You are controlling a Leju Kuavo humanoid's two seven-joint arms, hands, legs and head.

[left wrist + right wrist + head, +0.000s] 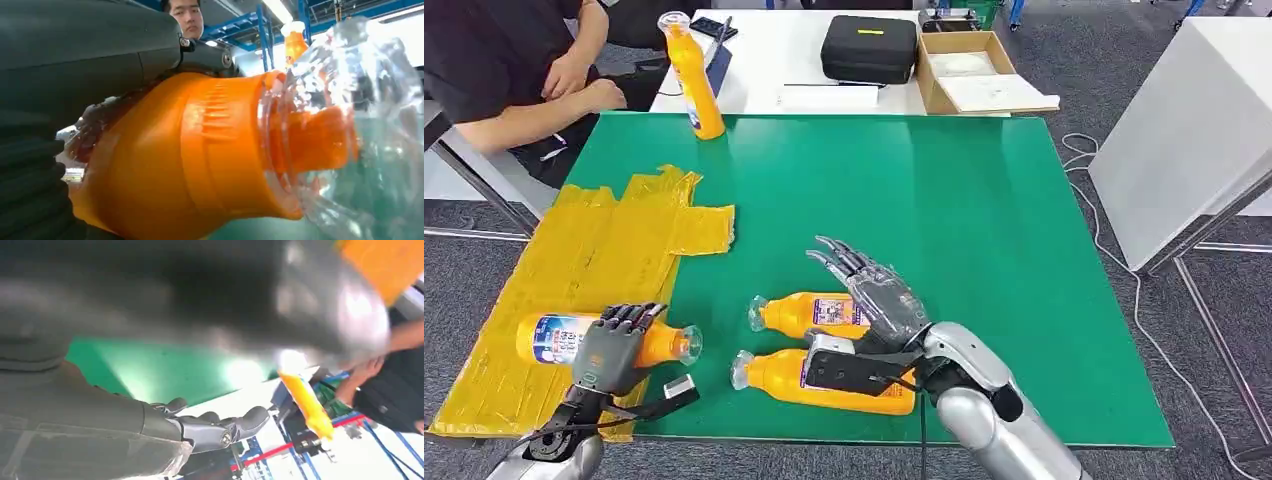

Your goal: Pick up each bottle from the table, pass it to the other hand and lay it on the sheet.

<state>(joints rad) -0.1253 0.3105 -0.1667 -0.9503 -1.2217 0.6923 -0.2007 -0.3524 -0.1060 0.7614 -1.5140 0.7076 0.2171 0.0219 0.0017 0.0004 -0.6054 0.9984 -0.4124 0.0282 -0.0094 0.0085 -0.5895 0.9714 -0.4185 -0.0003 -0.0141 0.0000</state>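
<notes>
The left hand [614, 345] has its fingers wrapped over an orange bottle [664, 343] that lies on the near edge of the yellow sheet [584, 260], its long axis running left to right, clear cap pointing right toward the green table [984, 200]; whether it is pressing the bottle down or only resting on it I cannot tell, but the grip looks closed around the body.

The right hand [879, 295] hovers with fingers spread and holding nothing, over the farther bottle of the pair [794, 312]; that one and the nearer bottle [769, 372] lie side by side, both with caps to the left, long axes left to right, so the right hand is plainly the nearer one for them.

A fourth bottle [694, 80] stands upright at the far left edge, beside a seated person [514, 70]; each bottle is orange with a clear cap and a printed label.
</notes>
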